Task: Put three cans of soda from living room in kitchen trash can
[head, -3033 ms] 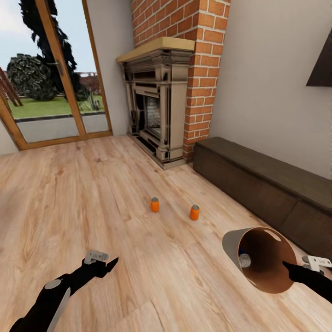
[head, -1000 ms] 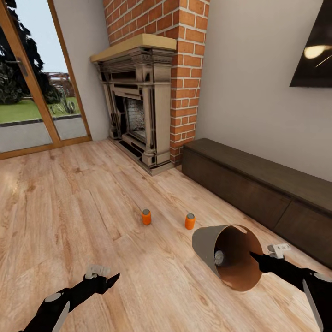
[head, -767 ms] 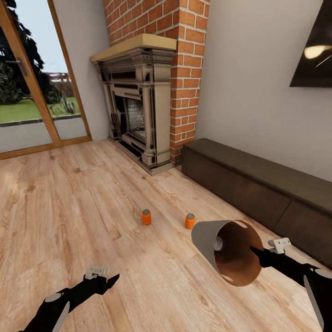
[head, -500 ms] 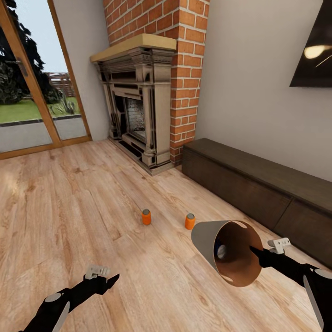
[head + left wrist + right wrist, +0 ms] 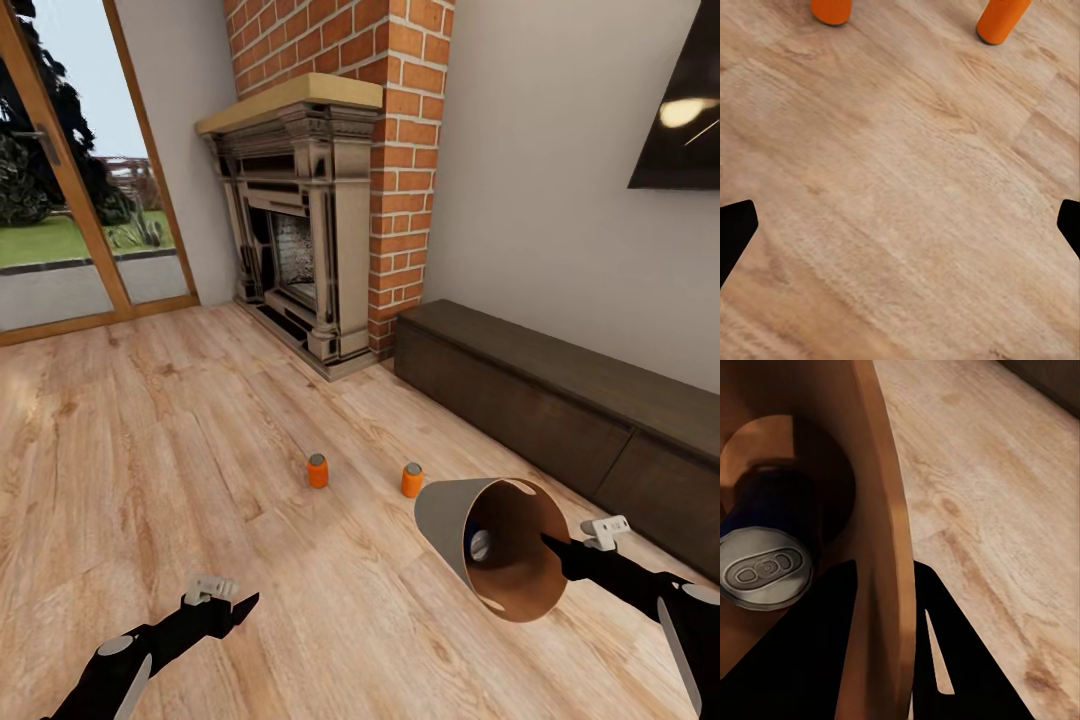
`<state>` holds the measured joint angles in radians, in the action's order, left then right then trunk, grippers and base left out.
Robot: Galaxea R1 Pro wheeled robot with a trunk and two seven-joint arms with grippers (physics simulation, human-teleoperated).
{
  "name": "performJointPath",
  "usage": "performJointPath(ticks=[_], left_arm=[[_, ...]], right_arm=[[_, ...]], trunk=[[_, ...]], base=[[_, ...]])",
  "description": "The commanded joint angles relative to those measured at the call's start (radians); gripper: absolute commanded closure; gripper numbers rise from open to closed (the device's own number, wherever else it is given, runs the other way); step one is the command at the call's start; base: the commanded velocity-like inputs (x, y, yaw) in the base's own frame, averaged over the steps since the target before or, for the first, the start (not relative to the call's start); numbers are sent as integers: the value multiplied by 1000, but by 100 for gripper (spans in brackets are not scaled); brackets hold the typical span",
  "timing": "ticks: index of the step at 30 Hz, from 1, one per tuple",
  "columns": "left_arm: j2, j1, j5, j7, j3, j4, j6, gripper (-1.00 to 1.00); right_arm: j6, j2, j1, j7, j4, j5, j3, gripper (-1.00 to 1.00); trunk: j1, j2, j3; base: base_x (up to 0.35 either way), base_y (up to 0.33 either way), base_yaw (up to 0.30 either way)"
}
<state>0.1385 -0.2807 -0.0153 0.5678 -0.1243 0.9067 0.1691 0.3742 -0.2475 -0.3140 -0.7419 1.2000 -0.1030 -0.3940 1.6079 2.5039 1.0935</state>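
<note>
Two orange cans of soda stand upright on the pale wood floor, one [image 5: 317, 471] to the left of the other [image 5: 411, 481]; both also show in the left wrist view [image 5: 831, 9] [image 5: 1001, 19]. My left gripper [image 5: 238, 604] [image 5: 900, 232] hovers open and empty just short of them. My right gripper [image 5: 555, 548] [image 5: 896, 615] is shut on the rim of the tash can [image 5: 450, 525] [image 5: 881, 525], one finger inside and one outside. The bin hangs tipped on its side, mouth toward me. The blue can [image 5: 480, 545] [image 5: 765, 562] lies inside it.
A red-brick fireplace [image 5: 300, 230] stands at the back. A long dark low cabinet [image 5: 560, 400] runs along the right wall under a black television [image 5: 690, 110]. Glass doors [image 5: 60, 200] are at the left. Open wood floor [image 5: 150, 450] surrounds the cans.
Since three seconds ago the view has swung right and nearer the cans. A second ago my right gripper raised the bin slightly; the blue can shifted inside. Nothing moved in the last half second.
</note>
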Motion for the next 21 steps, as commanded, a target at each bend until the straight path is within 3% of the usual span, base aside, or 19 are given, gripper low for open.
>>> performJointPath(ticks=[1, 11, 16, 21], left_arm=[[0, 0, 0, 0, 0, 0, 0, -100], [1, -1, -3, 8, -2, -3, 18, -100], [5, -27, -8, 17, 3, -5, 140, -100], [9, -132, -8, 34, 6, -2, 259, -100]], right_arm=[[3, 0, -1, -4, 1, 13, 0, 100], [6, -5, -1, -5, 4, 13, 0, 100], [11, -7, -2, -5, 16, 13, -1, 100], [17, -8, -3, -16, 26, 11, -2, 100]], trunk=[[0, 0, 0], [0, 0, 0], [0, 0, 0], [0, 0, 0]], base=[[0, 0, 0], [0, 0, 0], [0, 0, 0], [0, 0, 0]])
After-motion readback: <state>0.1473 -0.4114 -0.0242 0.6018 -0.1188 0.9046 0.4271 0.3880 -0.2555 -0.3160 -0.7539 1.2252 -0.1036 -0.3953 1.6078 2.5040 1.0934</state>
